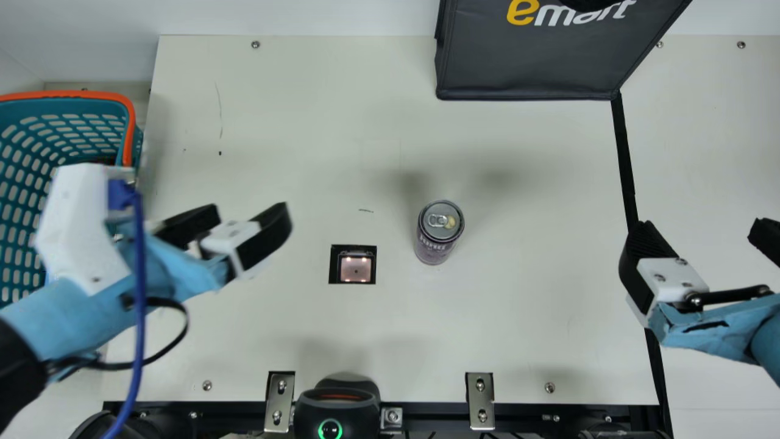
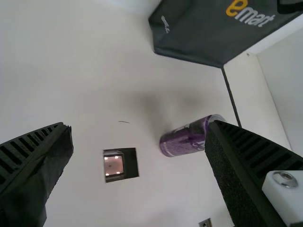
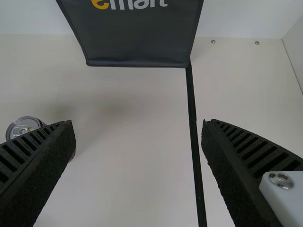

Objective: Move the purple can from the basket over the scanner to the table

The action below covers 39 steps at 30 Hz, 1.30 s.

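Observation:
In the main view my left gripper [image 1: 241, 228] hangs open over the table's left part, between the basket [image 1: 131, 131] and the scanner [image 1: 355, 269]. The purple can [image 1: 436, 235] stands upright on the table, right of the scanner and apart from both grippers. My right gripper [image 1: 701, 244] is open near the right edge. The left wrist view has the left gripper [image 2: 137, 146] with its fingers wide apart, the can [image 2: 184, 138] partly behind one finger, and the scanner [image 2: 113, 165]. In the right wrist view the right gripper [image 3: 137, 146] is open and partly covers the can [image 3: 23, 126].
A dark bag [image 1: 530, 67] stands at the table's back right. A black strip [image 1: 624, 158] runs along the right side. At the front edge are metal brackets [image 1: 480, 399] and a black device with a green ring [image 1: 337, 408].

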Motion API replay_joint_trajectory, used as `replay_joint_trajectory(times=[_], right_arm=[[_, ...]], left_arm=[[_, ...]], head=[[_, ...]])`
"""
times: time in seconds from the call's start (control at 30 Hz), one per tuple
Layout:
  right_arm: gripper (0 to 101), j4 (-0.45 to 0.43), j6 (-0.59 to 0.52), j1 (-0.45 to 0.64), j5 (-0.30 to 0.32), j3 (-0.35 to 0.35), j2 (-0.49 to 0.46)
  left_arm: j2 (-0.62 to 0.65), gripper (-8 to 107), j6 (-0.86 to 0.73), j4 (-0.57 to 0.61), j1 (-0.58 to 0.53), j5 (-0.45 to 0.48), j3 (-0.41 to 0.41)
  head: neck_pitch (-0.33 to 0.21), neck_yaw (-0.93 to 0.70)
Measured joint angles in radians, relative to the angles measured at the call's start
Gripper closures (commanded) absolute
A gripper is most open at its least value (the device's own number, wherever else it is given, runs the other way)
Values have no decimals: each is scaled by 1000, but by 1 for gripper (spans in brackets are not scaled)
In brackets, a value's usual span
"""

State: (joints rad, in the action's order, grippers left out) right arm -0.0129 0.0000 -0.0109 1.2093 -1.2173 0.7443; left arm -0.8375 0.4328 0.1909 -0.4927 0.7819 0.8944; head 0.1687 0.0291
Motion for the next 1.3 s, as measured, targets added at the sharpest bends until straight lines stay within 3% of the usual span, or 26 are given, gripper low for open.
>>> replay_joint_trajectory(times=[0.3,0.67,0.97,1.3], right_arm=[[6,0,0,0,0,0,0],[6,0,0,0,0,0,0],[6,-1,-7,-13,1,1,2],[6,35,-109,-156,11,72,28]], left_arm=[[129,9,-173,-75,153,197,56],[184,9,-291,-211,239,367,149],[184,9,-292,-228,239,375,154],[184,9,-292,-228,239,375,154]], head=[[-2,2],[0,2],[0,0],[0,0]])
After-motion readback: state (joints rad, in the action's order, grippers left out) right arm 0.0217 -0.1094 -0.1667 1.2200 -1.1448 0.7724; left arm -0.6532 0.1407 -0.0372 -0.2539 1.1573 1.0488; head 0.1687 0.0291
